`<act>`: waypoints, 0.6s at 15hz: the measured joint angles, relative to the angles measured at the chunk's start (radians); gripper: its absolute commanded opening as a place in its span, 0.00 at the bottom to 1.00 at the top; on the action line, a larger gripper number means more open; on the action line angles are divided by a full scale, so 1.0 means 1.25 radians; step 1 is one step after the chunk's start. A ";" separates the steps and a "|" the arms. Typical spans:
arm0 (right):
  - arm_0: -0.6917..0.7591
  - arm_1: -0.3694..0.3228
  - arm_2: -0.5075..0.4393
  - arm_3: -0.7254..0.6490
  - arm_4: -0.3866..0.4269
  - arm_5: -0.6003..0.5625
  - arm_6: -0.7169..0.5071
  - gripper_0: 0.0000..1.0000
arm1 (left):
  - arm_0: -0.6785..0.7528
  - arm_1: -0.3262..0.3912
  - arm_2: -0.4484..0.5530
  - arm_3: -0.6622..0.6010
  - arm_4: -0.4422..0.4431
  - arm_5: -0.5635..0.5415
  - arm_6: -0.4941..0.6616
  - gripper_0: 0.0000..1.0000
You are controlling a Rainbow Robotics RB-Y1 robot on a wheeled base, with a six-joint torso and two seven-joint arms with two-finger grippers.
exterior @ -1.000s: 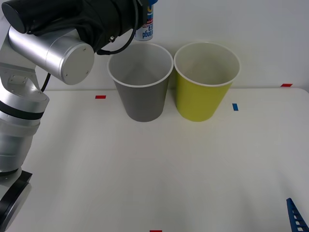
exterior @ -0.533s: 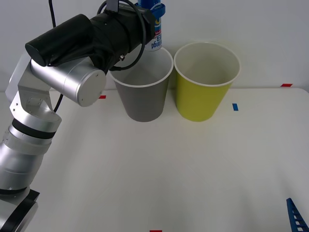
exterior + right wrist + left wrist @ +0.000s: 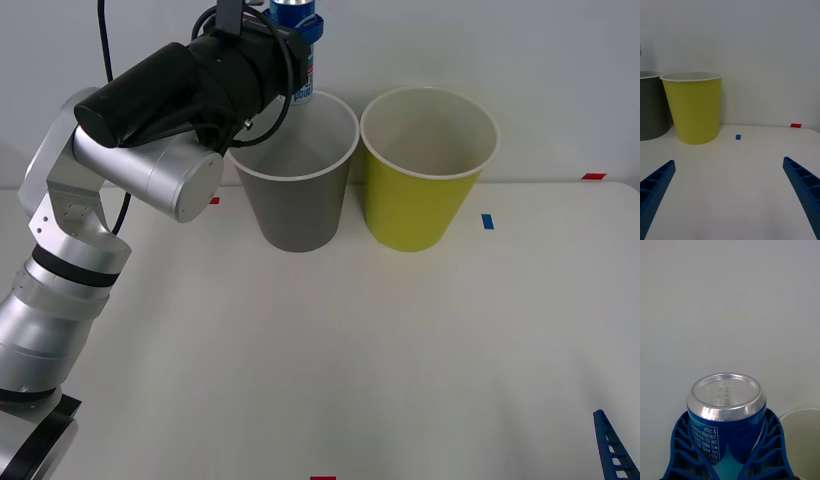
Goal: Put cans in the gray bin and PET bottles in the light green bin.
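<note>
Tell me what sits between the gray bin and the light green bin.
Nothing: in the front view the gray bin and light green bin stand side by side, rims nearly touching, with just a narrow bare gap.

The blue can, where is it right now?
In the front view, the blue can is up in the air on the robot's left, held by the left pincer just above the gray bin's far rim.

Cans: one, blue can [image 3: 725,416], clamped between the left gripper [image 3: 727,450] jaws.
Bins: two, gray bin [image 3: 292,170] and light green bin [image 3: 425,165].
Grippers: two; right gripper [image 3: 730,198] with jaws spread.
Tape marks on table [image 3: 350,340]: three red, one blue.
</note>
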 measured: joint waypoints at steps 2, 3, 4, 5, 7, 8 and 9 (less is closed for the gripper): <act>0.000 0.000 0.000 0.000 0.000 0.000 0.000 1.00 | 0.000 0.001 0.000 0.001 -0.003 0.000 0.001 0.00; 0.000 0.000 0.000 0.000 0.000 0.000 0.000 1.00 | 0.000 0.003 0.000 0.001 -0.003 0.000 0.001 0.00; 0.000 0.000 0.000 0.000 0.000 0.000 0.000 1.00 | 0.000 0.007 0.000 0.001 -0.003 0.000 0.001 0.00; 0.000 0.000 0.000 0.000 0.000 0.000 0.000 1.00 | 0.000 0.010 0.000 0.001 -0.003 0.000 0.001 0.00; 0.000 0.000 0.000 0.000 0.000 0.000 0.000 1.00 | 0.000 0.013 0.000 0.001 -0.004 0.000 0.001 0.00; 0.000 0.000 0.000 0.000 0.000 0.000 0.000 1.00 | 0.000 0.015 0.000 0.001 -0.004 0.000 0.001 0.00; 0.000 0.000 0.000 0.000 0.000 0.000 0.000 1.00 | 0.001 0.018 0.000 0.001 -0.005 0.000 0.001 0.00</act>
